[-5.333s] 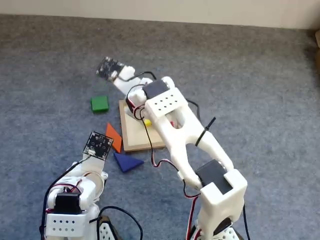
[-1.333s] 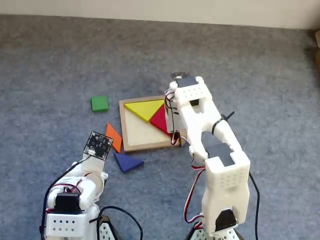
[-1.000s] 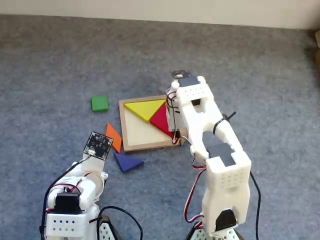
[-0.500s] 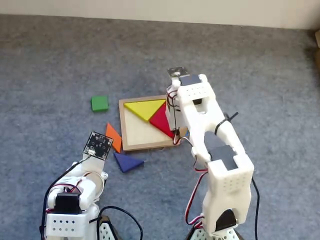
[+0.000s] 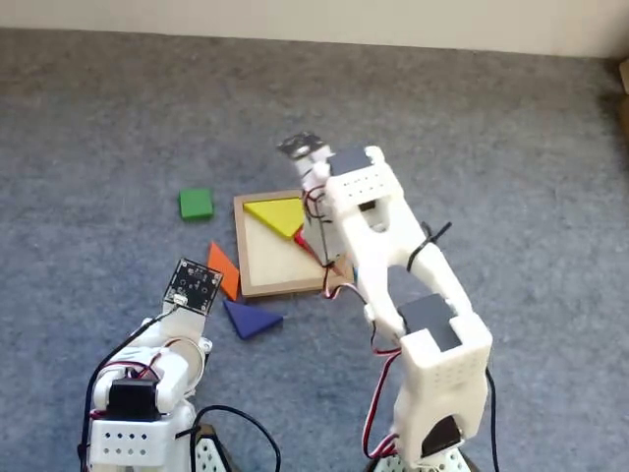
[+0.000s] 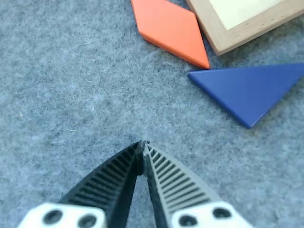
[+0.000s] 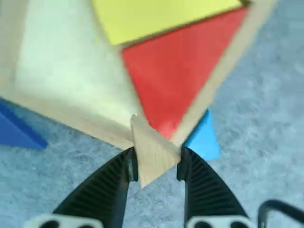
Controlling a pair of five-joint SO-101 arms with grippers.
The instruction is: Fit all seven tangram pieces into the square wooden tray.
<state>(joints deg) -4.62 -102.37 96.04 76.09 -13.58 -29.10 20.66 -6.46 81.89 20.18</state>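
Note:
The square wooden tray [image 5: 257, 280] lies mid-carpet with a yellow triangle [image 5: 277, 214] in its far part. In the right wrist view a red triangle [image 7: 183, 71] lies beside the yellow one [image 7: 156, 16]. My right gripper [image 7: 154, 161] hangs over the tray's near right corner, shut on a small plain wooden triangle [image 7: 153, 154]. A light blue piece [image 7: 202, 137] lies just outside that corner. An orange parallelogram [image 6: 168, 28] and a dark blue triangle [image 6: 249, 90] lie on the carpet ahead of my left gripper [image 6: 143, 145], which is shut and holds nothing.
A green square [image 5: 196, 204] lies on the carpet left of the tray. The orange parallelogram [image 5: 223, 269] and dark blue triangle [image 5: 252, 318] sit by the tray's near left side. The right arm [image 5: 383, 236] covers the tray's right part. Open carpet lies beyond and to the right.
The right arm has swung left over the tray, now covering the red triangle in the high view. The left arm has not moved.

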